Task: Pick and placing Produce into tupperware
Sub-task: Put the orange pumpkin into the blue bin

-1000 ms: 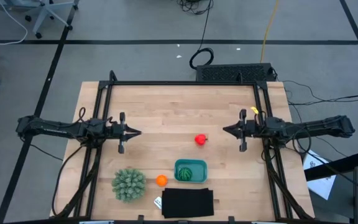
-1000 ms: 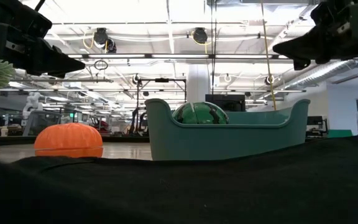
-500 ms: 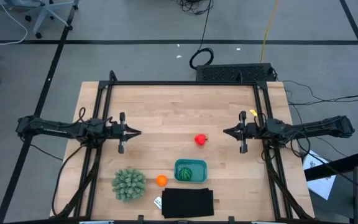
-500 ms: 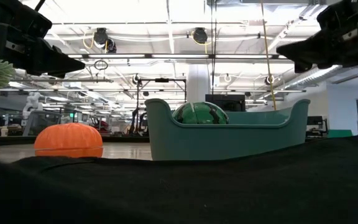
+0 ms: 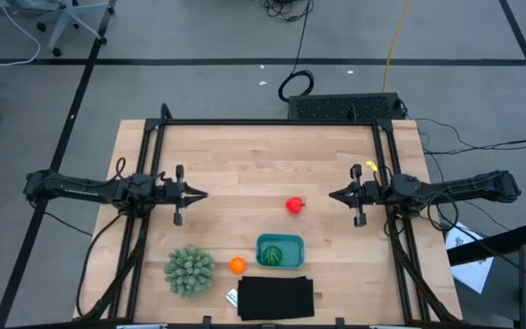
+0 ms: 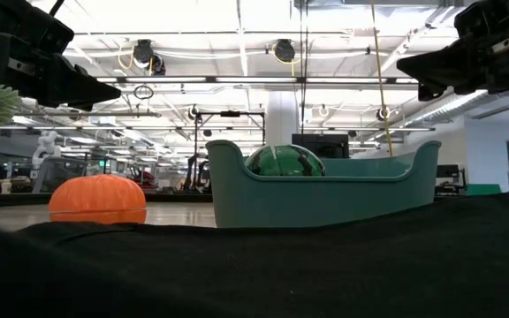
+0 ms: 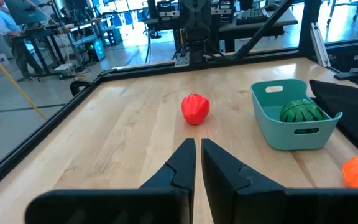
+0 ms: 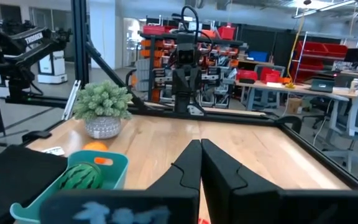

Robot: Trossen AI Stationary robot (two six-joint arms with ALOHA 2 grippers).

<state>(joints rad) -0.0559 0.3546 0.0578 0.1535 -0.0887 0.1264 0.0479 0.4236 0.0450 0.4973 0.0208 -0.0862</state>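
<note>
The teal tupperware [image 5: 280, 251] stands near the table's front edge, and the dark green striped ball [image 5: 273, 255] lies inside it. To its left the orange ball [image 5: 236, 265] rests on the wood. The red fruit [image 5: 294, 205] lies on the table at mid-depth, right of centre. My left gripper [image 5: 204, 194] hovers shut over the table's left half, pointing right, with the fruit [image 7: 196, 108] well ahead of its fingers. My right gripper [image 5: 330, 194] hovers shut just right of the fruit, pointing left. Neither gripper holds anything.
A spiky pale-green plant [image 5: 189, 270] stands at the front left. A flat black rectangle [image 5: 276, 298] lies at the front edge, just before the tupperware. A dark frame [image 5: 272, 122] runs round the table. The far half of the wood is bare.
My right gripper has drawn back a little to the right and sunk slightly and stays shut. The produce and the tupperware have kept their places.
</note>
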